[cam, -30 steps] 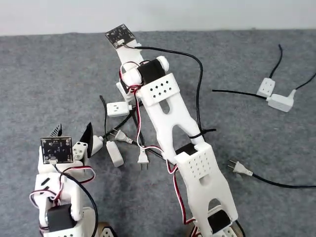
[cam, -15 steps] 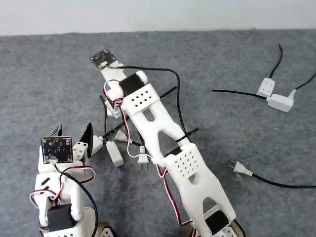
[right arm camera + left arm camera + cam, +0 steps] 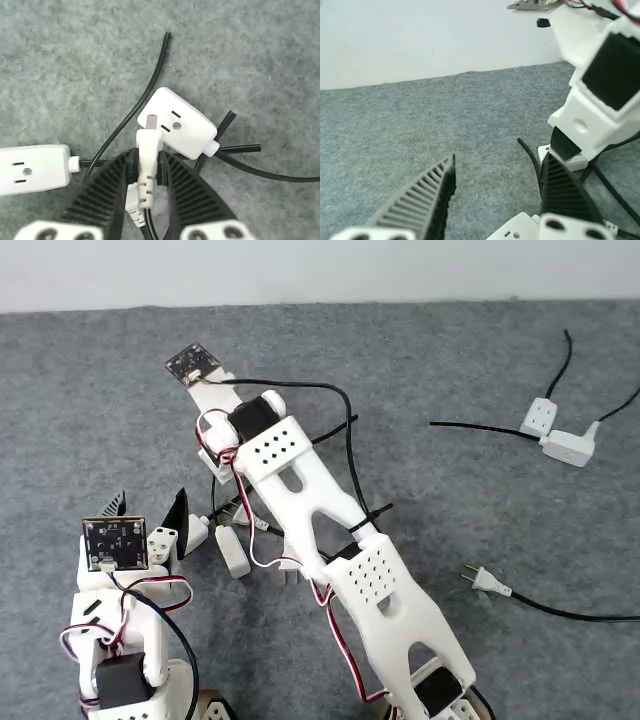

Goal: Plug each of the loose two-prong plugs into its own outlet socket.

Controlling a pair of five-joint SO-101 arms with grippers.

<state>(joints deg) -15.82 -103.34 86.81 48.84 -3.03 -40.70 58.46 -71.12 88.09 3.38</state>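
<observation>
My right gripper (image 3: 148, 153) is shut on a white two-prong plug (image 3: 145, 172), held upright between its fingers. The prongs sit just at the face of a white outlet socket (image 3: 180, 125) lying on the grey carpet, close to its slots. A second white socket (image 3: 32, 167) lies beside it. In the high view the right arm (image 3: 270, 445) stretches across the table's middle and covers that spot. My left gripper (image 3: 148, 502) stands open near the front left, with nothing between its fingers (image 3: 427, 197). A white socket (image 3: 232, 552) lies just to its right.
A loose plug (image 3: 485, 582) on a black cord lies at the right. At the back right a plug and socket (image 3: 555, 435) sit joined together. Black cords tangle under the right arm (image 3: 600, 95), which stands close ahead of my left gripper.
The right arm has swung to the left and drawn nearer over the last second, carrying its wrist above the socket. The left arm has kept still.
</observation>
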